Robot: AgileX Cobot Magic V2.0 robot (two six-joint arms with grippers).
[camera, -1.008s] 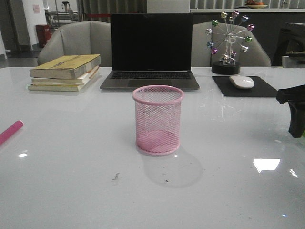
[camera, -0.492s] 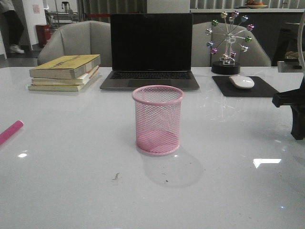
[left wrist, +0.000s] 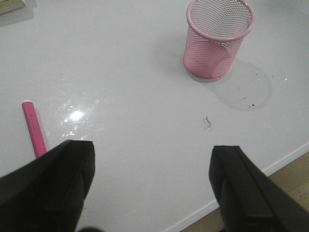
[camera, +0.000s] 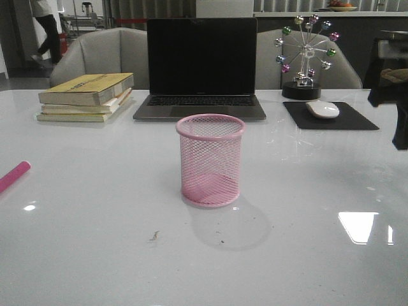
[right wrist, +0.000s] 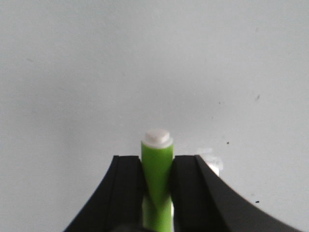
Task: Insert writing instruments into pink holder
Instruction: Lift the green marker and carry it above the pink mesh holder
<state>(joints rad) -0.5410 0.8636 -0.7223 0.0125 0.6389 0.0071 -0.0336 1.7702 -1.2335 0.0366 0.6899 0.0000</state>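
Observation:
The pink holder (camera: 210, 160) stands upright and empty in the middle of the white table; it also shows far off in the left wrist view (left wrist: 218, 38). A pink-red marker (camera: 14, 176) lies flat at the table's left edge, and in the left wrist view (left wrist: 34, 127) it lies just beside one finger. My left gripper (left wrist: 152, 181) hangs open above bare table near the front edge. My right gripper (right wrist: 157, 166) is shut on the lime green marker (right wrist: 157, 164), whose white end sticks out past the fingertips. In the front view only a dark part of the right arm (camera: 392, 95) shows at the right edge.
A laptop (camera: 201, 70) stands open behind the holder. A stack of books (camera: 86, 95) lies at the back left. A white mouse (camera: 322, 109) on a black pad and a ferris-wheel ornament (camera: 306, 54) sit at the back right. A person walks in the far background.
The right arm has risen at the right edge of the front view. The holder and the pink-red marker have not moved.

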